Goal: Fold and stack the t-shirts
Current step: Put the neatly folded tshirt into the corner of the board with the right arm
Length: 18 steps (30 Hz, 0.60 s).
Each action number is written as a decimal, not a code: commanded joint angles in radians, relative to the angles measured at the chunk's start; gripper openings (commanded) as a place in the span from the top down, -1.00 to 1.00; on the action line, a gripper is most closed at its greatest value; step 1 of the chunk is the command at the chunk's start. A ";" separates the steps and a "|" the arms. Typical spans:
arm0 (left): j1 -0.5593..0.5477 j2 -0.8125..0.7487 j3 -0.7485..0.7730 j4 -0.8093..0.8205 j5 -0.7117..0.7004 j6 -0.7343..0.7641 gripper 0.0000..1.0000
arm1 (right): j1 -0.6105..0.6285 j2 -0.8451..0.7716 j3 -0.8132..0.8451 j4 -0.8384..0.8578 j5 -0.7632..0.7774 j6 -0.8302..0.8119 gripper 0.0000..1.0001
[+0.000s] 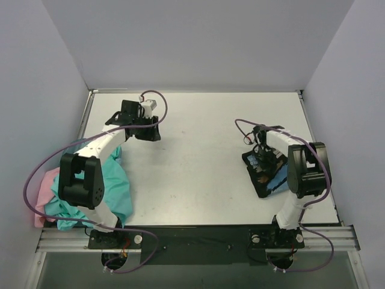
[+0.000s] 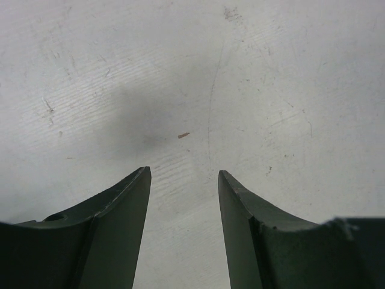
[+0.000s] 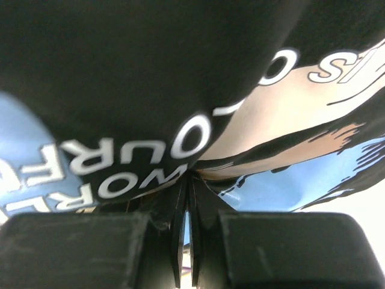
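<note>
Right side first: the right tool (image 1: 263,158) sits down on the folded black cloth t-shirt with the blue-and-beige print (image 1: 257,182), which lies on the white table (image 1: 198,162) near its right edge, just in front of that arm's base. The top view only shows the tool planted on the far end of the tee. The right wrist view settles it: the two fingers are pinched together with a fold of the printed cloth caught between them, white lettering and blue and beige patches filling the picture above. Over on the left, the left tool (image 2: 184,171) hangs with its fingers spread, nothing between them, only bare scuffed table below. From above, that arm stretches from its base toward the far left of the table. The crumpled teal t-shirts (image 1: 117,192) and the pink t-shirt (image 1: 43,191) are heaped at the near left edge beside its base, well apart from the tool. The right arm is folded, elbow high, wrist angled down onto the black tee.
</note>
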 commanded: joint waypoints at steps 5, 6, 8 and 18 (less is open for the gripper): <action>0.039 -0.137 0.014 0.101 0.047 0.001 -0.17 | -0.204 0.011 -0.112 -0.125 0.080 0.105 1.00; 0.045 -0.151 0.011 0.106 0.050 0.001 -0.17 | -0.230 0.012 -0.106 -0.135 0.080 0.113 1.00; 0.057 -0.166 0.001 0.113 0.052 0.001 -0.17 | -0.261 0.025 -0.089 -0.163 0.067 0.133 1.00; 0.071 -0.220 -0.002 0.112 0.039 0.013 -0.18 | -0.400 0.088 -0.042 -0.277 0.093 0.192 1.00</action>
